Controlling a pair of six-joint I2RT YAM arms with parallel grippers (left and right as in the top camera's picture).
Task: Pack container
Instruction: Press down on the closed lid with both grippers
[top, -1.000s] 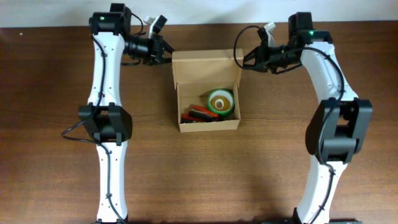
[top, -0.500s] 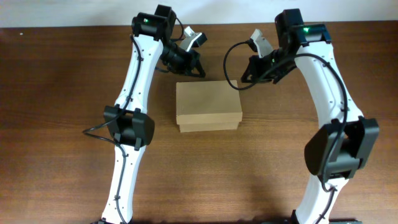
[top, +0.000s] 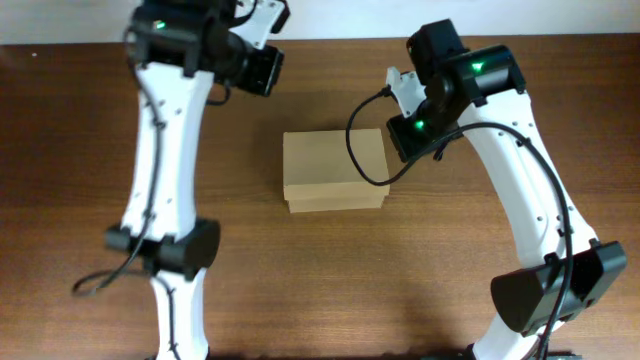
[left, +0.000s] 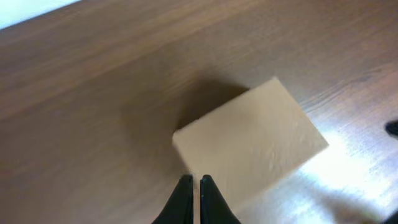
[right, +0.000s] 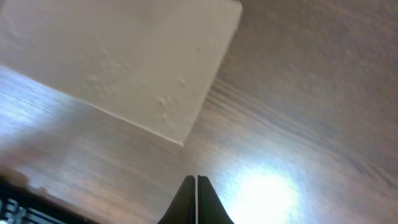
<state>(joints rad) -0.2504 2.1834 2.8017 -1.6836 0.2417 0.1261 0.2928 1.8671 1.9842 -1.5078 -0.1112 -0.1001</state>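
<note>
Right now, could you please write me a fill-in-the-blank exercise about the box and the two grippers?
1. The lid of the box is ____.
2. The left gripper and the right gripper are both ____ and hold nothing.
3. Seen from overhead, the box lies ____ the left arm and the right arm.

Missing words: closed; shut; between
</note>
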